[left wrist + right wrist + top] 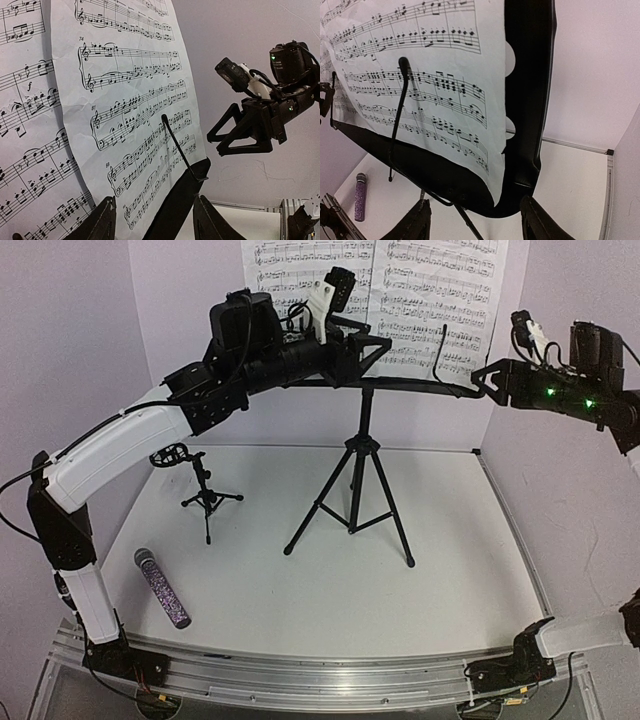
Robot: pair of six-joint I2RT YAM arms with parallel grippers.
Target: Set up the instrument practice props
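The black music stand (356, 475) stands on its tripod mid-table, with white sheet-music pages (400, 290) resting on its tray. My left gripper (352, 352) is up at the tray's lower ledge. In the left wrist view it (156, 222) is open, the ledge (175, 200) running between the fingers without touching them. My right gripper (487, 380) is at the ledge's right end, open (477, 222), with the tray's corner (525, 165) just above the gap. The purple glitter microphone (162, 587) lies front left. The small black mic stand (205, 495) stands behind it.
White walls close in the back and both sides. A wire page holder (400, 110) crosses the right page. The left arm's white link (110, 455) reaches over the mic stand. A metal rail (320, 680) runs along the near edge.
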